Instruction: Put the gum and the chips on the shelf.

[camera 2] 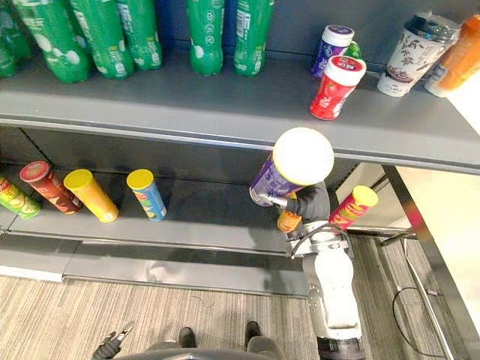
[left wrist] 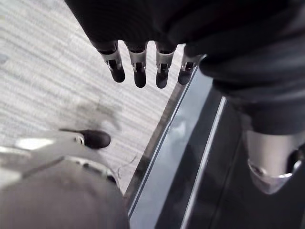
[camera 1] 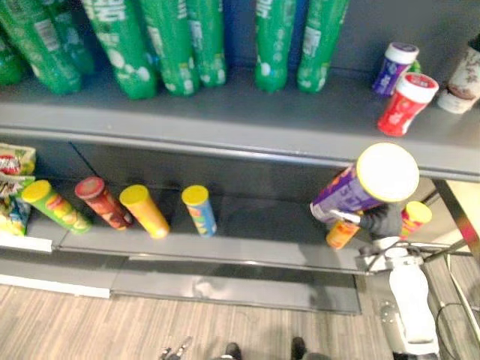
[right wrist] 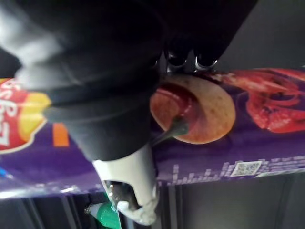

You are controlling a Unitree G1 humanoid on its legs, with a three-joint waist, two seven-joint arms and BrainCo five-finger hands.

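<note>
Purple chips can (camera 2: 279,178) is clamped in the right robot hand (camera 2: 306,202), tilted with its white lid up, at the right end of the lower shelf (camera 2: 210,217), just beside an orange can (camera 2: 288,222). It should be righted and set base-down in the gap left of that can before release. A rigid tube with red print is seen, so a firm grip is judged safe; the red gum bottle (camera 2: 336,86) is on the upper shelf (camera 2: 187,105), and the left robot hand (left wrist: 139,64) is hung low, fingers straight.

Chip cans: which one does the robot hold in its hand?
The purple can with the white lid, gripped by the right hand; the other cans stand on the lower shelf, held by nothing.
</note>
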